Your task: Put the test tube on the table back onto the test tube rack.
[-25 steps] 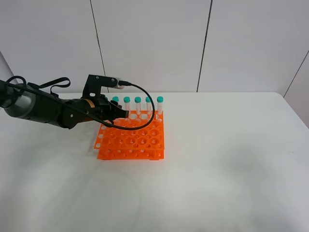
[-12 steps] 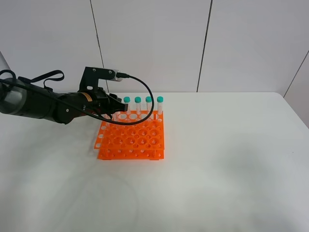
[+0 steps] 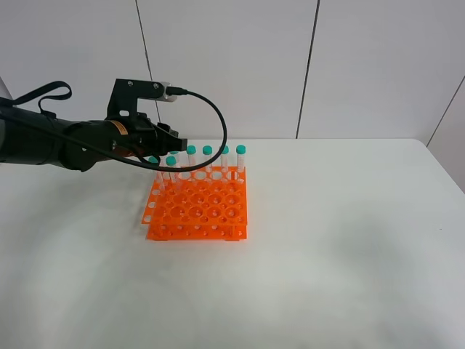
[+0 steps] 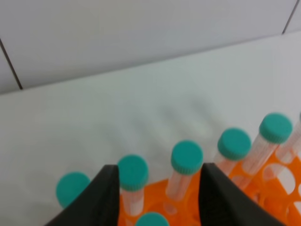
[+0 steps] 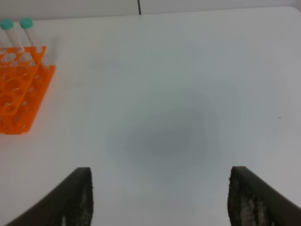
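A: Two jaws of the left gripper (image 3: 166,145) stand parted with nothing between them, just above the far-left corner of the test tube rack (image 3: 196,211).

B: And the test tube?

A: None lies on the table (image 3: 349,240). Two test tubes stand upright in the rack right under that gripper, a row nearer than the back row of tubes (image 3: 216,151). I judge one of them is ours.

B: Room?

A: Straight up from the rack looks free. The right gripper (image 5: 160,197), spread wide and empty, is well off the rack's right side.

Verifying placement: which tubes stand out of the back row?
The two tubes one row forward, near the rack's left end, beside the left gripper; the others line the back edge.
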Robot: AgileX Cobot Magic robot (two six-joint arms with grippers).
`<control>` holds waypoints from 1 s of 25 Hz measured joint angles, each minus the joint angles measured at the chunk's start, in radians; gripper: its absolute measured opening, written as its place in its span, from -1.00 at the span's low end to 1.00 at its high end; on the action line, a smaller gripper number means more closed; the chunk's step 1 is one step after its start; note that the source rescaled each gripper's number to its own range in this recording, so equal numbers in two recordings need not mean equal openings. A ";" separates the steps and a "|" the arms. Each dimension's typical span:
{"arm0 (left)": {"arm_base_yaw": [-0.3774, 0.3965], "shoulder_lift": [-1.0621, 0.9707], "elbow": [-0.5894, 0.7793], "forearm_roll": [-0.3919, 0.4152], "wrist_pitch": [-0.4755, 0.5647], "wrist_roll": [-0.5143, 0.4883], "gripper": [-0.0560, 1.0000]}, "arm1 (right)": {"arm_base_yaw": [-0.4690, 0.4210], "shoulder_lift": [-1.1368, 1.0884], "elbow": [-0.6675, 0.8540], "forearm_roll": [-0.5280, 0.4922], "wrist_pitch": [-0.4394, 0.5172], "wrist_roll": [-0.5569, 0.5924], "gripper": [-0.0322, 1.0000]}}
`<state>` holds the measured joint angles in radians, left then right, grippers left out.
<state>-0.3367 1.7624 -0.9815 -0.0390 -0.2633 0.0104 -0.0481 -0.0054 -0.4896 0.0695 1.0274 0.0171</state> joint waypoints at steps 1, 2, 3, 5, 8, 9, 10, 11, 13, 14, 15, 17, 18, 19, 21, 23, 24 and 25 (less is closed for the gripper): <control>0.001 -0.014 0.000 0.000 0.011 -0.001 -0.43 | 0.000 0.000 0.000 0.000 0.000 0.000 0.83; 0.005 -0.027 0.000 0.000 0.025 -0.004 -0.43 | 0.000 0.000 0.000 0.000 0.000 0.000 0.83; 0.011 -0.037 0.000 0.000 0.040 -0.010 -0.43 | 0.000 0.000 0.000 0.000 0.000 0.000 0.83; 0.033 -0.056 0.000 0.001 0.068 -0.022 -0.43 | 0.000 0.000 0.000 0.000 0.000 0.000 0.83; 0.080 -0.072 0.000 0.002 0.122 -0.035 -0.43 | 0.000 0.000 0.000 0.000 0.000 0.000 0.83; 0.099 -0.075 0.000 0.003 0.140 -0.038 -0.43 | 0.000 0.000 0.000 0.000 0.000 0.000 0.83; 0.118 -0.080 0.000 0.004 0.150 -0.038 -0.43 | 0.000 0.000 0.000 0.000 0.000 0.000 0.83; 0.133 -0.087 0.000 0.004 0.157 -0.040 -0.43 | 0.000 0.000 0.000 0.000 0.000 0.000 0.83; 0.170 -0.103 0.000 0.004 0.163 -0.041 -0.43 | 0.000 0.000 0.000 0.000 0.000 0.000 0.83; 0.186 -0.112 0.000 0.004 0.163 -0.041 -0.43 | 0.000 0.000 0.000 0.000 0.000 0.000 0.83; 0.204 -0.120 0.000 0.004 0.165 -0.041 -0.43 | 0.000 0.000 0.000 0.000 0.000 0.000 0.83; 0.241 -0.132 0.000 0.004 0.177 -0.041 -0.43 | 0.000 0.000 0.000 0.000 0.000 0.000 0.83; 0.257 -0.133 0.000 0.004 0.196 -0.041 -0.43 | 0.000 0.000 0.000 0.000 0.000 0.000 0.83; 0.276 -0.133 0.000 0.004 0.214 -0.041 -0.43 | 0.000 0.000 0.000 0.000 0.000 0.000 0.83; 0.314 -0.133 0.000 0.004 0.263 -0.046 -0.43 | 0.000 0.000 0.000 0.000 0.000 0.000 0.83; 0.347 -0.133 0.000 0.004 0.311 -0.055 -0.43 | 0.000 0.000 0.000 0.000 0.000 0.000 0.83; 0.364 -0.133 0.000 0.005 0.334 -0.059 -0.43 | 0.000 0.000 0.000 0.000 0.000 0.000 0.83; 0.377 -0.133 0.000 0.008 0.360 -0.061 -0.43 | 0.000 0.000 0.000 0.000 0.000 0.000 0.83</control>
<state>0.0399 1.6291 -0.9815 -0.0307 0.0964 -0.0504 -0.0481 -0.0054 -0.4896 0.0695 1.0274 0.0171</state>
